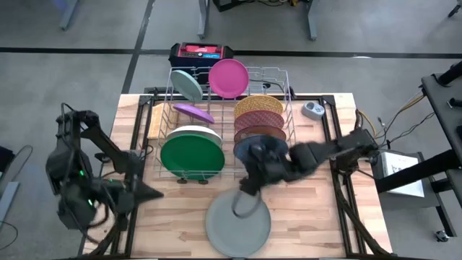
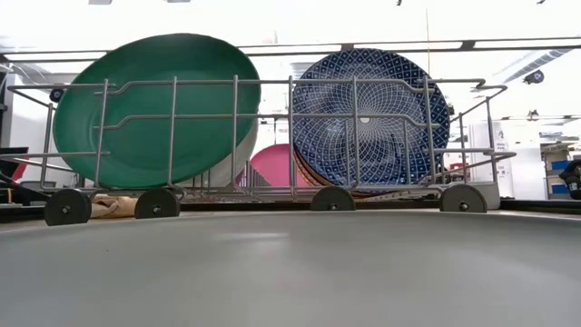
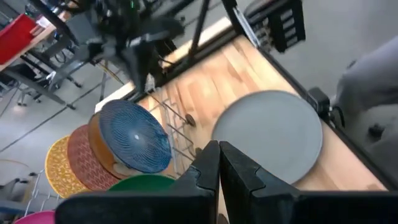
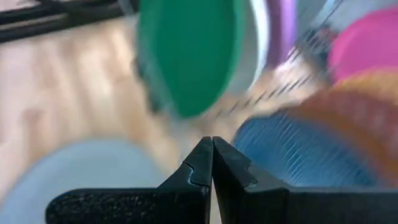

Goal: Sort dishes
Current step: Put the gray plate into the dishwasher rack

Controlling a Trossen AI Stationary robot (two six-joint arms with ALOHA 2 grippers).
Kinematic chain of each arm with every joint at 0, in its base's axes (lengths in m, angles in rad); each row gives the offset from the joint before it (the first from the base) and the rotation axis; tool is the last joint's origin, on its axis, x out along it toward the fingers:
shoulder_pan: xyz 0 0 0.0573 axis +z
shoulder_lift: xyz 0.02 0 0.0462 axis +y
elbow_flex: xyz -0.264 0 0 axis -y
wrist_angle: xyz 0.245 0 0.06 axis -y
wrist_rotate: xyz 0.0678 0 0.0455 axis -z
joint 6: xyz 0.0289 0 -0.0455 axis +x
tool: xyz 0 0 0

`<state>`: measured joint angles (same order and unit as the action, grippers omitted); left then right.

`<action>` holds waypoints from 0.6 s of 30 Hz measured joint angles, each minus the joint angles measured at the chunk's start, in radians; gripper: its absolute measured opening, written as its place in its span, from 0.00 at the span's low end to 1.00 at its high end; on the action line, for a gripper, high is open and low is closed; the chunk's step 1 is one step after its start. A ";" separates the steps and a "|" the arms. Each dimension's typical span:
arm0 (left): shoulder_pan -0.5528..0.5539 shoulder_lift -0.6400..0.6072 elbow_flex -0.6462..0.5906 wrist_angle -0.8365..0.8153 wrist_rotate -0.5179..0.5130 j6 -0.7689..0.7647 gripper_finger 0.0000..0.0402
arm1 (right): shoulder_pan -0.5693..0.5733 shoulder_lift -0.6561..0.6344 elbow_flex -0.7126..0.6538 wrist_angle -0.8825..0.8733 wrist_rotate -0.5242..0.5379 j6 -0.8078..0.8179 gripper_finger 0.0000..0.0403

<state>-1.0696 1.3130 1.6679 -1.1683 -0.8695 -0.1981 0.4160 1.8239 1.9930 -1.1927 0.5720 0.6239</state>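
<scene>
Grey plate (image 1: 238, 222): flat on table (image 1: 317, 217), front centre, before rack (image 1: 278, 76).
Right gripper (image 1: 242, 204): clenched empty, above plate's rear rim.
Left gripper (image 1: 148, 193): clenched empty, left of plate, apart.
Green plate (image 1: 191, 156), blue plate (image 2: 368, 113): upright in rack.

You have ten plates in sight from overhead: nine stand in one silver wire dish rack (image 1: 229, 119) and one grey plate (image 1: 237, 223) lies flat on the wooden table (image 1: 317, 217) in front of it. In the rack's left half you can count five: a pale blue plate (image 1: 187, 85), a pink plate (image 1: 228, 77), a purple plate (image 1: 193, 112), a white plate (image 1: 195, 131) and a green plate (image 1: 191, 156). Its right half holds four patterned ones: a yellow plate (image 1: 258, 105), a maroon plate (image 1: 258, 119), a brown plate (image 1: 257, 133) and a blue plate (image 1: 249, 149). Two arms work the table, each with one gripper.
</scene>
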 joint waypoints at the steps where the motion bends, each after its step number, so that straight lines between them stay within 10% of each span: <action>1: -0.005 0.020 0.000 0.000 0.000 -0.004 0.00 | 0.032 -0.002 -0.004 -0.024 -0.020 0.057 0.00; 13: -0.043 0.214 0.000 -0.003 0.000 -0.014 0.00 | 0.315 0.009 -0.185 -0.053 -0.216 0.618 0.00; 18: -0.061 0.256 0.000 -0.006 -0.001 -0.014 0.00 | 0.414 0.022 -0.298 0.042 -0.182 0.394 0.00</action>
<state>-1.1306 1.5690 1.6680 -1.1744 -0.8707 -0.2119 0.8298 1.8459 1.6954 -1.1507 0.3900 1.0180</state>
